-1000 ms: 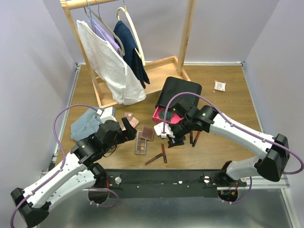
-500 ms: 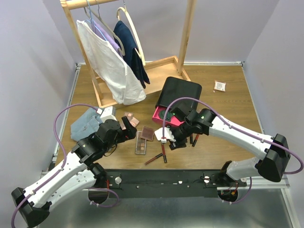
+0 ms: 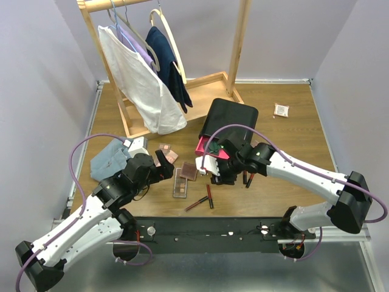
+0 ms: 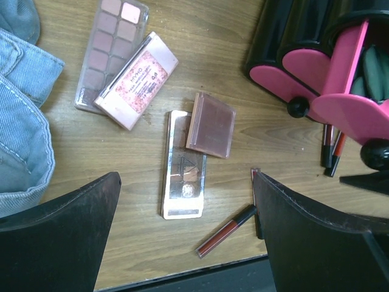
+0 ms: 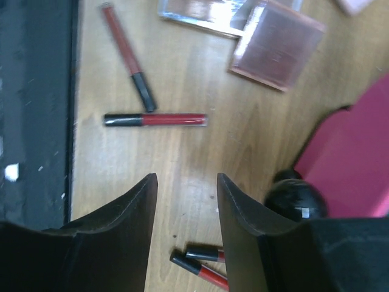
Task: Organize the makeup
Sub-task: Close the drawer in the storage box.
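Near the middle of the table [image 3: 304,121], from above, the makeup lies loose in front of a black box [image 3: 234,115] with a pink drawer [image 3: 200,146] pulled out. A long palette [image 3: 168,152] and a narrow palette [image 3: 180,185] lie there, with a brown square case [image 3: 189,171] overlapping the narrow one's far end. Two lip tubes [image 3: 209,193] lie at an angle to each other near the front edge, two more tubes [image 3: 248,177] lie by the right arm, and a small blush case [image 3: 281,110] sits well apart at the far right. The left gripper [image 3: 160,163] hangs between a denim cloth [image 3: 108,161] and the palettes, and the right gripper [image 3: 214,175] hangs just in front of the drawer. From the left wrist, the black fingers [image 4: 61,237] are spread wide with nothing between them. Below them the long palette shows rows of pink-brown pans, and a pink-lidded case [image 4: 137,80] lies across its corner. A red tube with a black cap lies beside the narrow palette, and dark green compacts [image 4: 371,67] stand in the open drawer. From the right wrist, the fingers are moderately parted and empty above bare wood. The two angled red-and-black tubes lie ahead, the square case sits beyond them, the other pair of tubes shows low between the fingers, and the drawer's black knob [image 5: 295,201] is just beside the right finger.
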